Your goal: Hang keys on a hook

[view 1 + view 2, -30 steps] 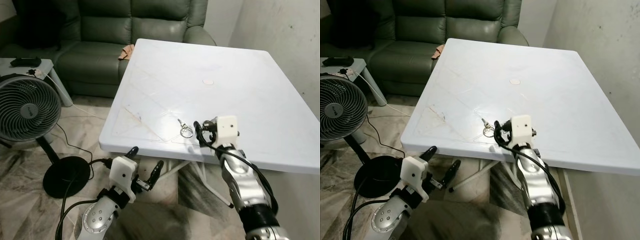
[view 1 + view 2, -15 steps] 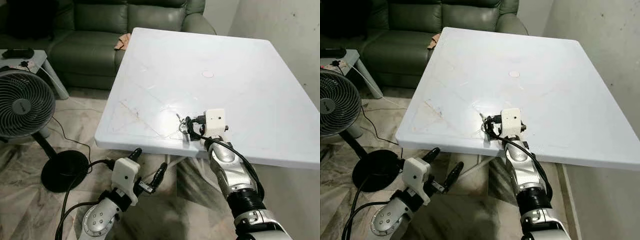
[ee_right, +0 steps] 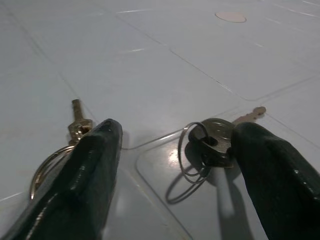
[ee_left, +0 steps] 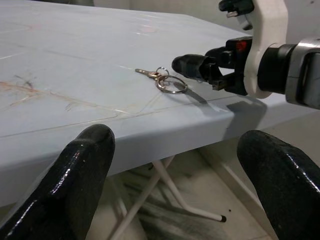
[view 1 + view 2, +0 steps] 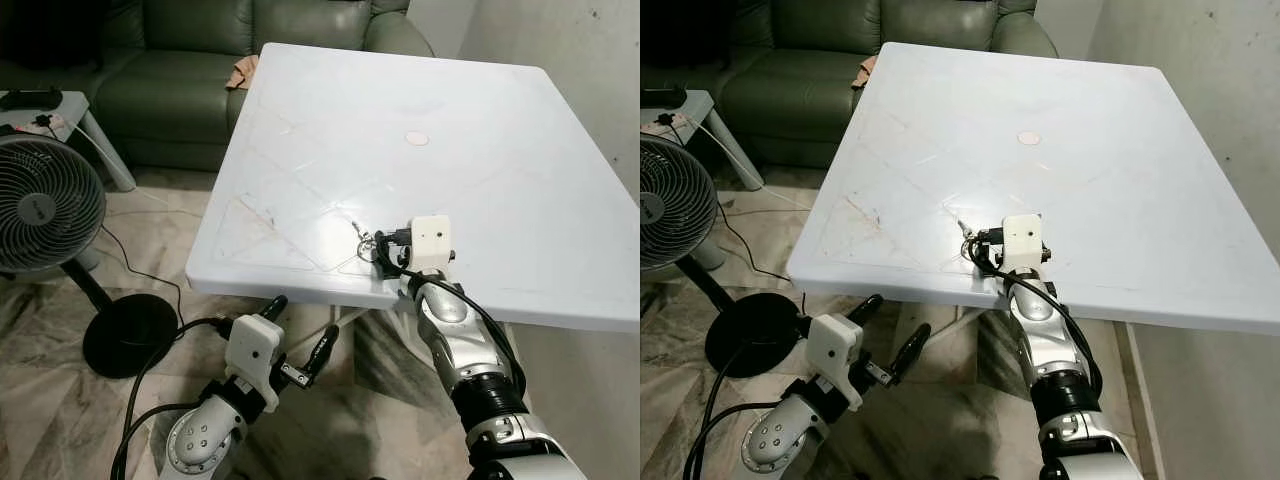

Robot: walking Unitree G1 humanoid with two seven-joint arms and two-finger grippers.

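Right gripper (image 5: 378, 246): forearm reaching up over the near table edge, fingers spread apart and laid low on the white table (image 5: 500, 130), flanking the keys (image 4: 162, 80); nothing grasped. A second earlier it sat higher and slightly further right; it has come down to the keys.

Left gripper (image 5: 300, 335): below the table edge, fingers parted, empty, unchanged.

Keys: brass-coloured, on thin wire rings, flat on the smooth glossy tabletop near its near edge. Fan (image 5: 40, 205) to the left.
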